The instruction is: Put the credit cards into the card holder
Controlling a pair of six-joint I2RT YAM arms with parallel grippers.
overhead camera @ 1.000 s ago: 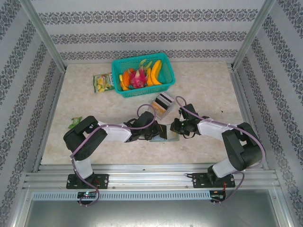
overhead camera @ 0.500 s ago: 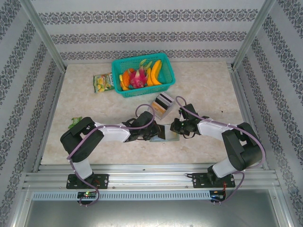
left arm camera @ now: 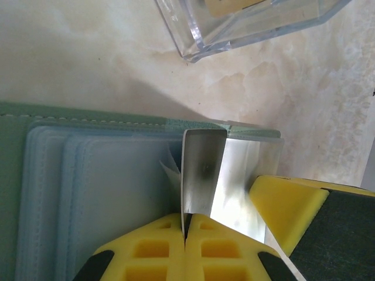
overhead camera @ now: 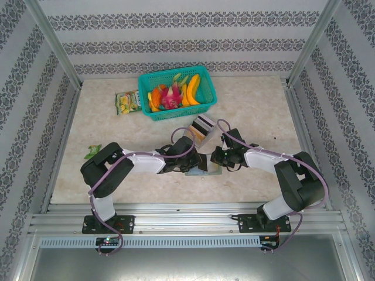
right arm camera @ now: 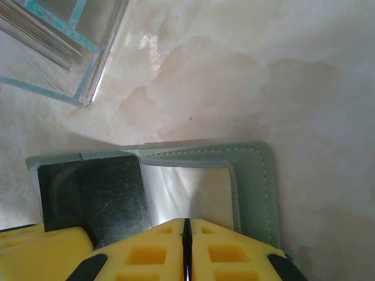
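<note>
Your left gripper has its yellow fingers pressed together on one credit card, a thin, glossy, dark rectangle seen nearly edge-on, its far end over the card holder. That one card holder lies open and flat on the table right under the fingers: grey-green, with stitched edges and cloudy translucent slot pockets. Your right gripper sits closed just beside it, above the card holder's other half; you cannot tell whether it nips anything. One clear box with hard walls stands near, beyond the card holder, on the marbled beige table
</note>
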